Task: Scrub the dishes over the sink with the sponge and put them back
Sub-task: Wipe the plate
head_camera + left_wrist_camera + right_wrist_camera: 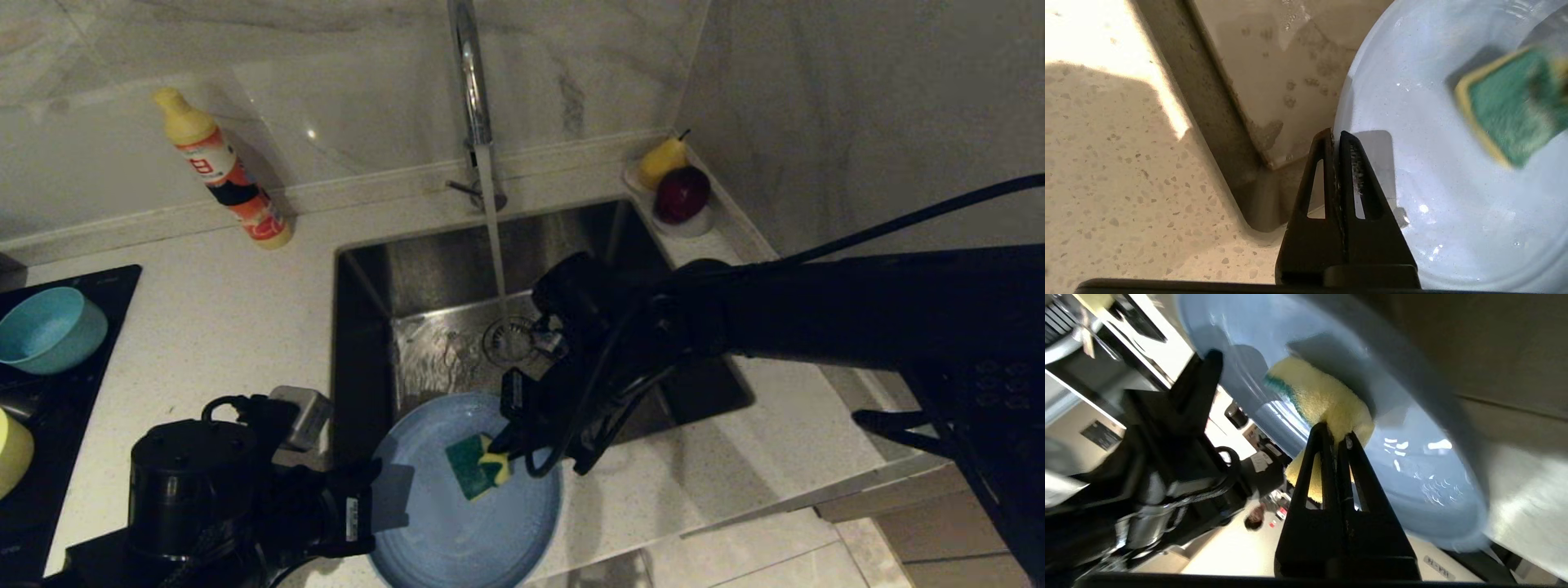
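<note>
The periwinkle-blue plate (pixel 457 523) hangs tilted over the near edge of the sink (pixel 424 269), wet and glossy (pixel 1453 196) (pixel 1412 473). My left gripper (pixel 384 494) (pixel 1336 134) is shut on the plate's rim at its left side. My right gripper (pixel 500 447) (pixel 1336 435) is shut on the yellow and green sponge (pixel 478 464) (pixel 1506 106) (pixel 1318 392), which presses against the plate's face. A teal-blue bowl (pixel 49 329) and a yellow bowl (pixel 12 452) sit at the far left.
Water runs from the chrome faucet (pixel 472 90) down to the drain strainer (pixel 510 339). A soap bottle (pixel 220 167) leans against the back wall. A small dish with a pear (pixel 661 159) and a red fruit (pixel 682 194) stands at the sink's back right corner. A dark hob (pixel 73 392) lies left.
</note>
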You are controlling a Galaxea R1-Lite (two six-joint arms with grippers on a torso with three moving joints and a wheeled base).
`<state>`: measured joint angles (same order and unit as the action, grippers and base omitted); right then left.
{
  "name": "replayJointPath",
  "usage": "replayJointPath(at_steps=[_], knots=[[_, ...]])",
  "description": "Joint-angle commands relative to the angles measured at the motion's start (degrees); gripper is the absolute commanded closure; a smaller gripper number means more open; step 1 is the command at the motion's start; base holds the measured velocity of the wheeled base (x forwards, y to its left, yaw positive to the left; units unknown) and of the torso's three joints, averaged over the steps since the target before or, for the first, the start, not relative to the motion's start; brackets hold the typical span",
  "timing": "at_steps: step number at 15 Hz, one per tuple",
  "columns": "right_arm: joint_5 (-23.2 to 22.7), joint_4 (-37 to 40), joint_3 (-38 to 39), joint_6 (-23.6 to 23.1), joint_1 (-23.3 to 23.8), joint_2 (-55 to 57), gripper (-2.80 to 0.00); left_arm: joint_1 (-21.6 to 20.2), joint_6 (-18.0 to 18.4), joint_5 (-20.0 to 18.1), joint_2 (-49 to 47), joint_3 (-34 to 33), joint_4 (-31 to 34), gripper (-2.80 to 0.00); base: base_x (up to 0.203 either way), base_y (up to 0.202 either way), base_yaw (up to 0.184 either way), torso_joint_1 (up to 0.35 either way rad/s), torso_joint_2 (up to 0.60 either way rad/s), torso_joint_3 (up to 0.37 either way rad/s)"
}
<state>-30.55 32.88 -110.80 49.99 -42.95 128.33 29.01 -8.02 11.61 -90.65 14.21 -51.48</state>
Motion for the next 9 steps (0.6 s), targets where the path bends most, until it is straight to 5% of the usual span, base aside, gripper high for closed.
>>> replayJointPath(at_steps=[1, 9], knots=[[-0.22, 1.73, 0.1, 0.3, 1.14, -4.23, 0.0, -0.01, -0.07, 0.17, 0.9, -0.49, -0.29, 0.0, 0.0, 0.0, 0.0, 0.0, 0.0, 0.0], [-0.39, 11.42, 1.16, 0.04, 0.05, -2.28, 0.0, -0.01, -0.08, 0.08, -0.05, 0.42, -0.29, 0.0, 0.0, 0.0, 0.0, 0.0, 0.0, 0.0]])
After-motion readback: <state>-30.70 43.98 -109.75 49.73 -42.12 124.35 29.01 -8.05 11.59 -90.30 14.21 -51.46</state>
